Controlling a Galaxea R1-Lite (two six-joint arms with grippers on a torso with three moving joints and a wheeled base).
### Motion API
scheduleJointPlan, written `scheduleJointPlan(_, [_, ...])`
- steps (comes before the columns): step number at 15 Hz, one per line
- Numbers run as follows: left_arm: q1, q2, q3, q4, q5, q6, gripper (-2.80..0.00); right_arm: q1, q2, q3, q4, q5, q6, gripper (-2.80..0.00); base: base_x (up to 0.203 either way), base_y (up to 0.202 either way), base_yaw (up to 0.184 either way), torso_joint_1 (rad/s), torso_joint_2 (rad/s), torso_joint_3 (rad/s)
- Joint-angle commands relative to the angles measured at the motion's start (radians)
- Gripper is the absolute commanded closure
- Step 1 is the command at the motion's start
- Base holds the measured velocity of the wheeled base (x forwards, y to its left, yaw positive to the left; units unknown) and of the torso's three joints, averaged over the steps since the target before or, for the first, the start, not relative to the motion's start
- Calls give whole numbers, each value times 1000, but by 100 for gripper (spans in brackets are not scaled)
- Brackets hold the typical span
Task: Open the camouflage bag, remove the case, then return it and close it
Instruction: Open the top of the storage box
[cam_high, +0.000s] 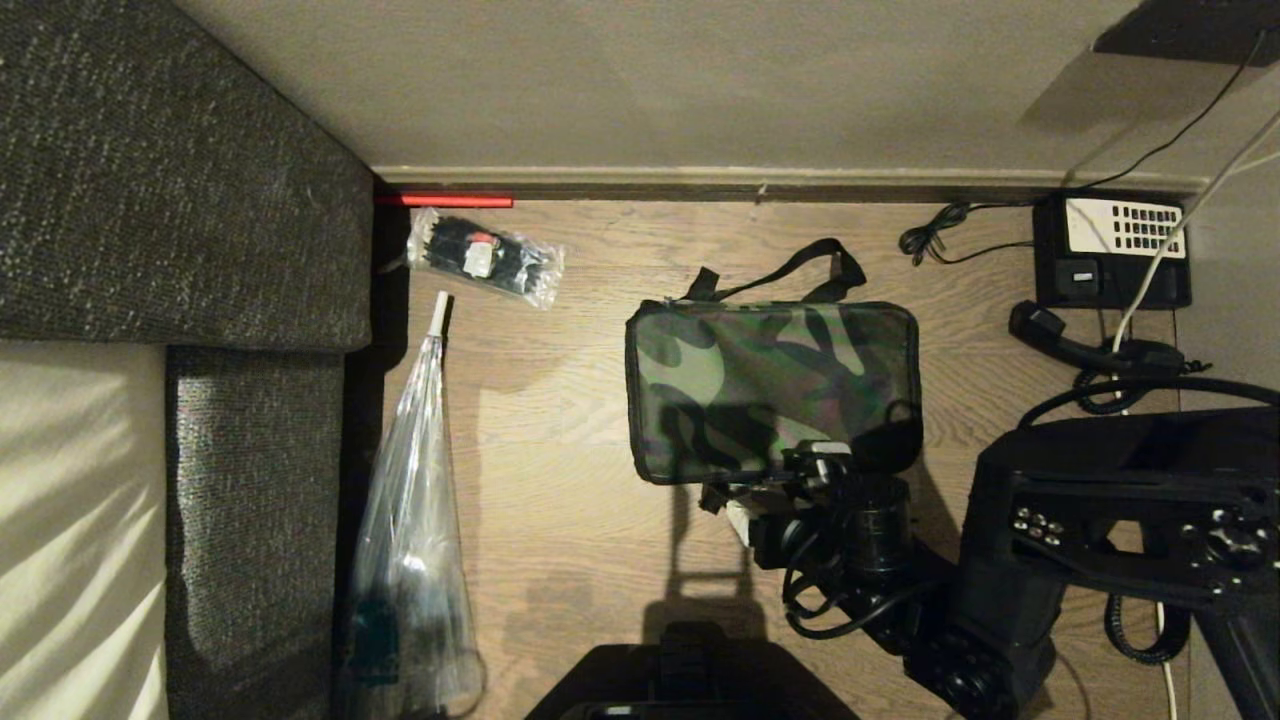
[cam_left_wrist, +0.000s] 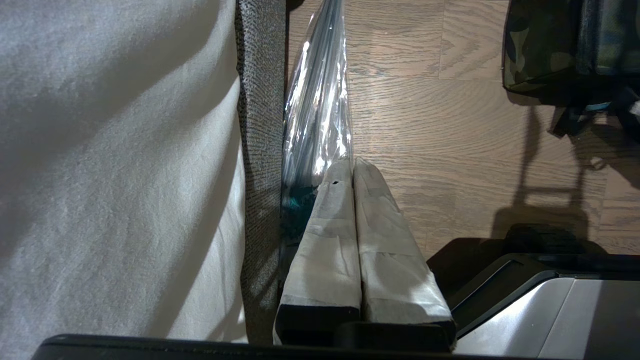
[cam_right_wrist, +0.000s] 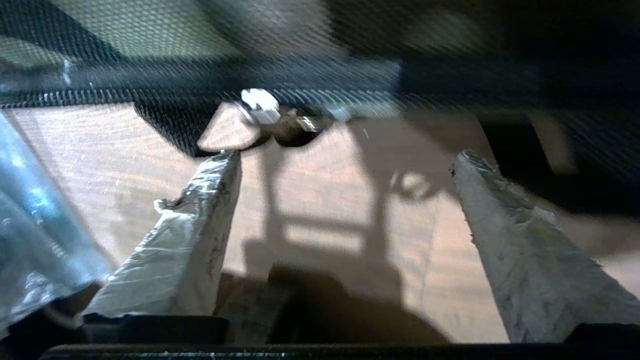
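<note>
1. Right gripper (cam_right_wrist: 345, 160): in the right wrist view its two tape-wrapped fingers (cam_right_wrist: 200, 220) stand wide apart with bare wood floor (cam_right_wrist: 320, 200) between them. Nothing held.
2. Head view, lower centre-right: the right arm sits just below the lower edge of the camouflage bag (cam_high: 770, 385), wrist end touching or nearly touching that edge; cannot tell which.
3. Right wrist view is blurred. Past the fingertips lies a dark edge of the bag with a small bright metal piece (cam_right_wrist: 260, 100), likely a zip pull; cannot confirm.
4. Left gripper (cam_left_wrist: 350, 165): left wrist view shows its taped fingers pressed together, holding nothing, hanging beside the clear plastic umbrella (cam_left_wrist: 320, 110) and the sofa edge (cam_left_wrist: 260, 125).
5. Camouflage bag: centre of head view, flat on the floor, lid down. Black strap (cam_high: 790, 265) loops out from its upper edge.
6. The case is not visible in any view.
7. Upper left of head view: small clear packet (cam_high: 485, 255) of black items, near the wall.
8. Upper right: black telephone (cam_high: 1110, 250) with white keypad, handset off and lying below it.
9. No readable brand, label or writing anywhere.
</note>
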Motion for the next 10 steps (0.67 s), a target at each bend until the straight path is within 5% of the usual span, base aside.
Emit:
scheduleJointPlan(1, [0,0,0,0,0,0,0,0,75,-44,-65,-4,-12,-280,0,0,0,0,0,0])
scheduleJointPlan(10, [0,0,0,0,2,2,0,-49,122,-82,-176,-69,-104,-280,0,0,0,0,0,0])
